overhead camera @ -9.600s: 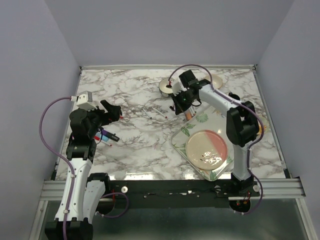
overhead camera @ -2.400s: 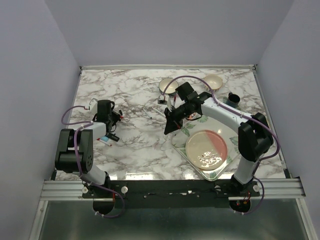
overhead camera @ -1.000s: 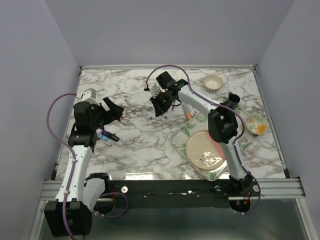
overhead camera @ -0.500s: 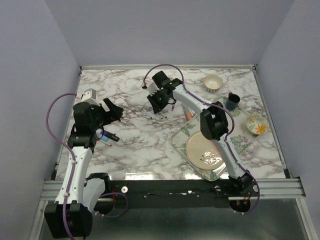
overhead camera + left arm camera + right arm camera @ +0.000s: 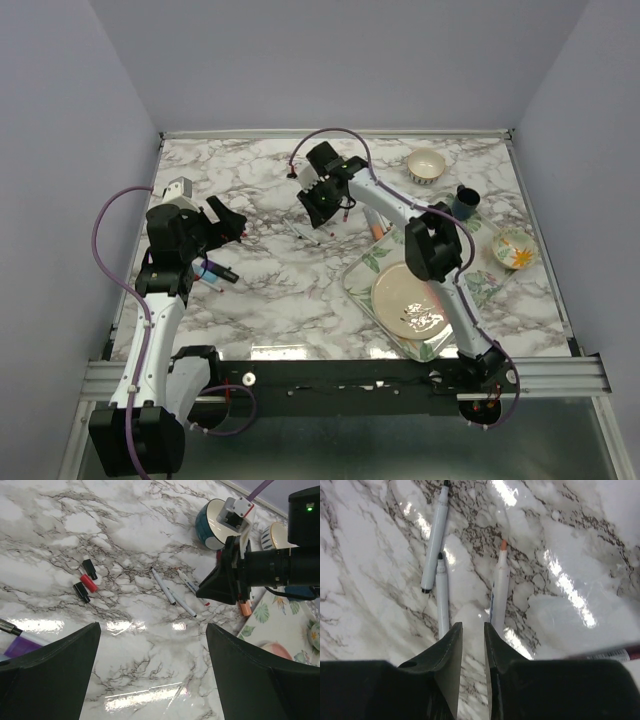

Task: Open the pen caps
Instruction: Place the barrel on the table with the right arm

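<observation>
Three loose pen caps lie together on the marble: a black one (image 5: pixel 90 569), a red one (image 5: pixel 89 583) and another black one (image 5: pixel 81 592). Three uncapped white pens (image 5: pixel 435 535) (image 5: pixel 441 595) (image 5: pixel 500 585) lie side by side under my right gripper (image 5: pixel 472 630). Its jaws stand a narrow gap apart with nothing between them, their tips just over the marble between two of the pens. My left gripper (image 5: pixel 151 626) hangs wide open and empty, left of the caps in the top view (image 5: pixel 228 222). A purple-banded pen (image 5: pixel 22 642) lies below it.
A blue bowl (image 5: pixel 212 522) stands just behind the right wrist. A floral tray (image 5: pixel 365 270) carrying a pink plate (image 5: pixel 412 300) sits at front right, an orange marker (image 5: pixel 375 228) by its far corner. A cream bowl (image 5: pixel 427 165), dark cup (image 5: pixel 465 203) and flowered bowl (image 5: pixel 515 248) stand further right.
The right gripper's jaws have parted slightly and the wrist has shifted a little to the left over the pens. The left arm has lowered and tilted slightly.
</observation>
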You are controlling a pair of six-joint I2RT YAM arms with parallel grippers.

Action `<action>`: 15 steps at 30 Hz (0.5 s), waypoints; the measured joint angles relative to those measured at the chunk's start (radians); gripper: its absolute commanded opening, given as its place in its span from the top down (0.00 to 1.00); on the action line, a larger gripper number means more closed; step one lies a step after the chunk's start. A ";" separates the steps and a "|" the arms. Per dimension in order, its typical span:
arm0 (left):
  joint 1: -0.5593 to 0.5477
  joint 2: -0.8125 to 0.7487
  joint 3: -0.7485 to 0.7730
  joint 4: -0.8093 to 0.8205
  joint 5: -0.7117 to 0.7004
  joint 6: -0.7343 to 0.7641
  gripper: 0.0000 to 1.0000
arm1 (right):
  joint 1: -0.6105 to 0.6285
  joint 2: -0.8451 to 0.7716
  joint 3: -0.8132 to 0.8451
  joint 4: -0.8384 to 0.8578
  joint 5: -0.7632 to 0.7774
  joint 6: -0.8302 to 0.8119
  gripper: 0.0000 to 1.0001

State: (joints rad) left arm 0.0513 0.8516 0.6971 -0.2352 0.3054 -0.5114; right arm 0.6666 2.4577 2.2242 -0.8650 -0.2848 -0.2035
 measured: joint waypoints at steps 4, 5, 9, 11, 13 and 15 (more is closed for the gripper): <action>0.002 0.000 0.000 0.000 0.000 0.003 0.05 | 0.000 -0.111 -0.107 -0.002 0.003 -0.018 0.64; 0.002 -0.001 0.000 0.000 0.000 0.004 0.05 | 0.000 -0.153 -0.140 -0.002 0.004 -0.026 0.64; 0.002 -0.006 0.000 -0.001 0.000 0.006 0.05 | 0.000 -0.288 -0.251 0.018 0.008 -0.051 0.63; 0.002 -0.011 0.000 -0.001 0.000 0.007 0.05 | -0.007 -0.361 -0.319 0.033 0.015 -0.064 0.62; 0.002 -0.016 0.000 -0.001 0.000 0.008 0.05 | -0.014 -0.388 -0.353 0.046 0.019 -0.074 0.62; 0.002 -0.018 0.000 -0.001 0.000 0.008 0.05 | -0.022 -0.402 -0.394 0.060 0.023 -0.084 0.62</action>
State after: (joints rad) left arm 0.0536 0.8341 0.6971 -0.2359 0.3050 -0.5030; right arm 0.6449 2.0560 1.8305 -0.8055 -0.2619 -0.2871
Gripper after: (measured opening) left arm 0.951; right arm 0.373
